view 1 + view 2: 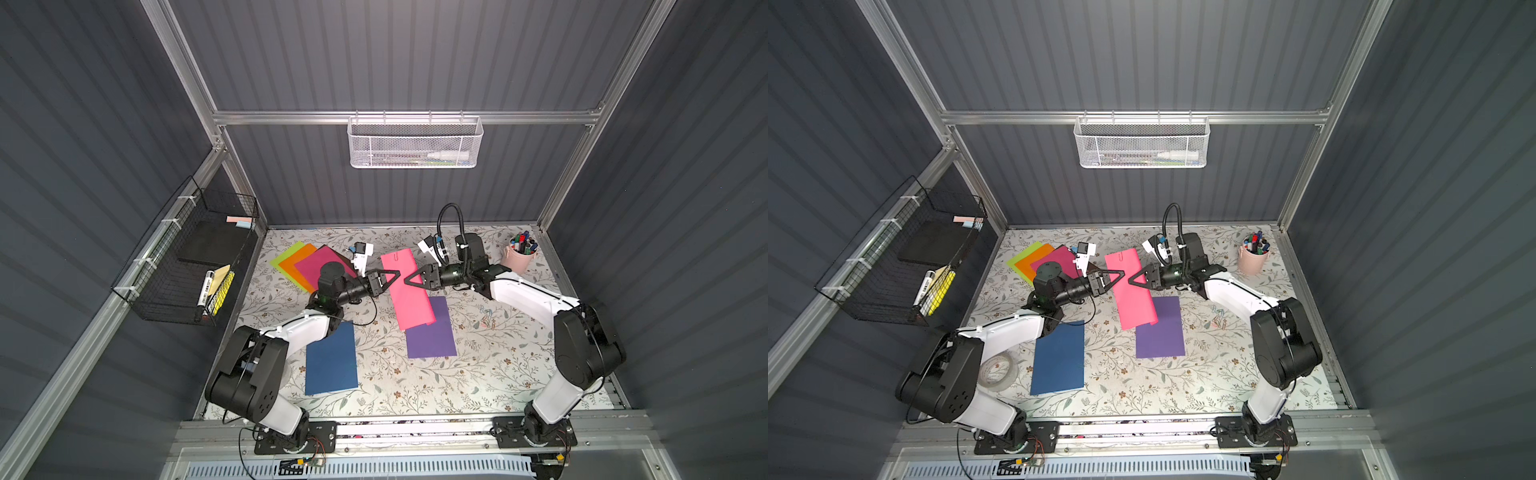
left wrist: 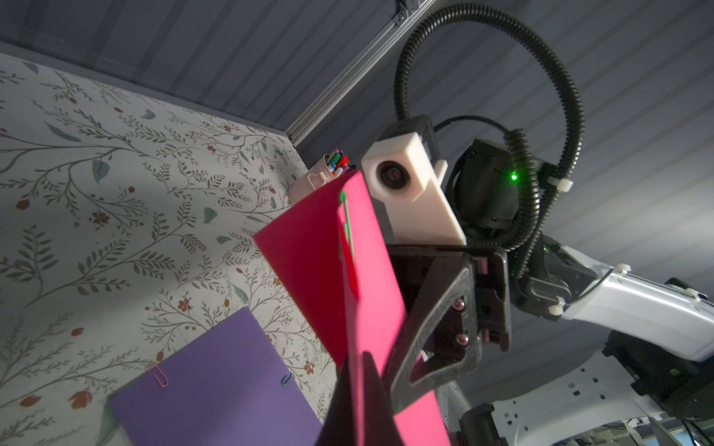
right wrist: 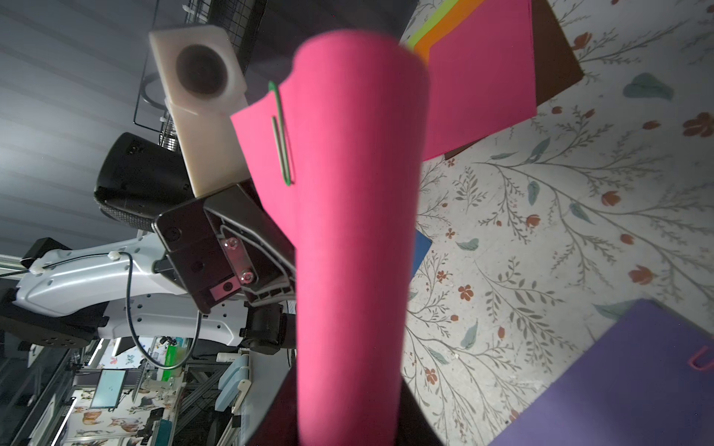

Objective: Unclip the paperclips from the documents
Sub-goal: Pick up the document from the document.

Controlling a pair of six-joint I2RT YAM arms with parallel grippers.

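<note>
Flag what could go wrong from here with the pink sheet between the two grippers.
The bright pink paper sheet is curled in the shut left gripper; it may crease or slip.
The green wire paperclip sits at the sheet's far edge, near the right gripper; reaching for it could bend the paper.
The sheet's near end overlaps the purple paper sheet; if they touch, pulling may drag it.

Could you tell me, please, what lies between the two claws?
The pink sheet, bearing a green paperclip; both top views show it between left claw and right claw.
</note>
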